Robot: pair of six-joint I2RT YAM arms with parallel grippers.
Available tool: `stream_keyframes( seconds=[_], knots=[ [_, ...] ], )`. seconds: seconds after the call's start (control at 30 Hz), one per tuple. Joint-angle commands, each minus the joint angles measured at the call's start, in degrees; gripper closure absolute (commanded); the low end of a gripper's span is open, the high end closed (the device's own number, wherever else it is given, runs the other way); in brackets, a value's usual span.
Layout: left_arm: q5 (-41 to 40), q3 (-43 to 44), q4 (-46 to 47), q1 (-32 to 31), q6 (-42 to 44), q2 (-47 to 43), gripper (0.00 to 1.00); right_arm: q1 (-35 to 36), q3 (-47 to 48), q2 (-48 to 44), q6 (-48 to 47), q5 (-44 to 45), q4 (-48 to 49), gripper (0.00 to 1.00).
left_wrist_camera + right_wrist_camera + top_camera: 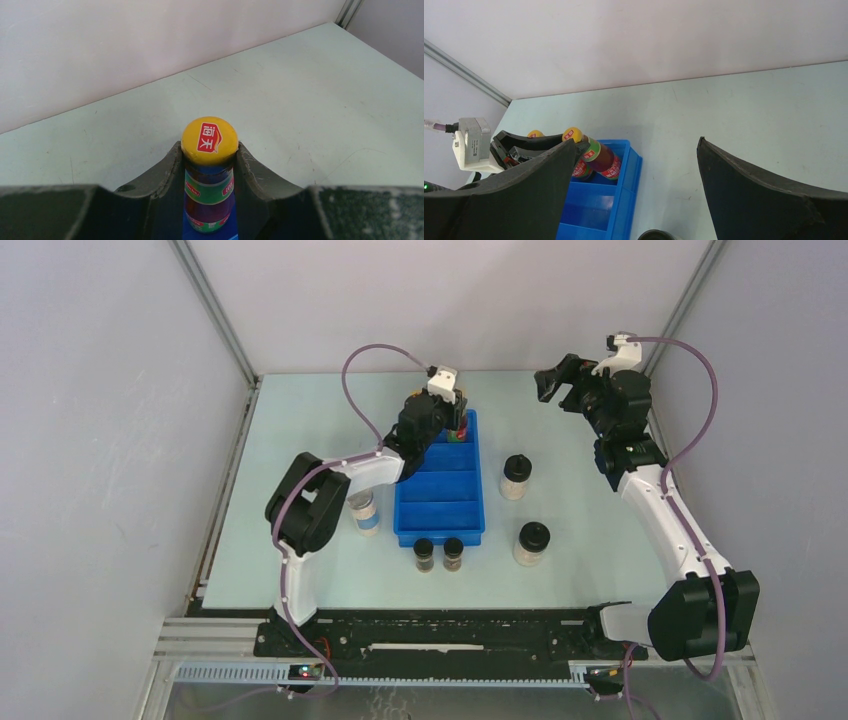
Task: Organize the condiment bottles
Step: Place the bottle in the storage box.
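Top external view: left gripper (456, 420) reaches over far end of blue tray (440, 502), jaws clamped on red sauce bottle (460, 432) at the farthest compartment; can't tell whether bottle base touches the tray floor. Left wrist view: same bottle's yellow cap (209, 141) sits between the two fingers (167, 172), both pressing the neck; blue of tray visible under the bottle. Right gripper (557, 388) is raised at far right of table (320, 420), well apart from tray; jaws spread wide, holding nothing; right wrist view confirms it, fingers (764, 200) far apart with bare table between. Right wrist view also shows a second red bottle (601, 157) leaning in that far compartment, just beside the held one; which cap belongs to the gripped one is unclear from here. On table: pale black-lidded jar (515, 477) right of tray, upright; another pale jar (530, 543) nearer, right of tray's near corner; two tiny dark jars (424, 555) side by side just in front of tray's near wall; blue-labelled jar (365, 511) left of tray, partly hidden by left arm.
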Motion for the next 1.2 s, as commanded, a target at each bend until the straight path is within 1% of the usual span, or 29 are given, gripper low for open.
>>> stream_keyframes(
  seconds=[0.0,0.43,0.5,0.73,1.07,1.17],
  knots=[
    [-1.5,-1.6,12.1,-0.1,2.1,-1.8,1.0,0.2,2.2,-0.2,0.5,-0.3,1.6,0.0],
    [-2.2,-2.5,12.5,-0.3,2.5,-1.6,1.0,0.2,2.2,-0.3,0.7,-0.5,1.2,0.0],
    [-2.1,-2.7,12.4,-0.3,2.6,-1.7,0.98,0.3,2.2,-0.3,0.7,-0.5,1.2,0.0],
    [-2.5,-3.4,12.1,-0.4,2.5,-2.0,0.79,0.5,2.2,-0.3,0.8,-0.5,1.0,0.0],
    [-2.8,-3.9,11.1,-0.7,2.5,-2.6,0.35,0.8,2.2,-0.6,0.9,-0.4,0.7,0.0],
    [-3.0,-3.9,10.8,-0.8,2.6,-2.8,0.29,0.9,2.2,-0.8,0.9,-0.3,0.5,0.0]
  ],
)
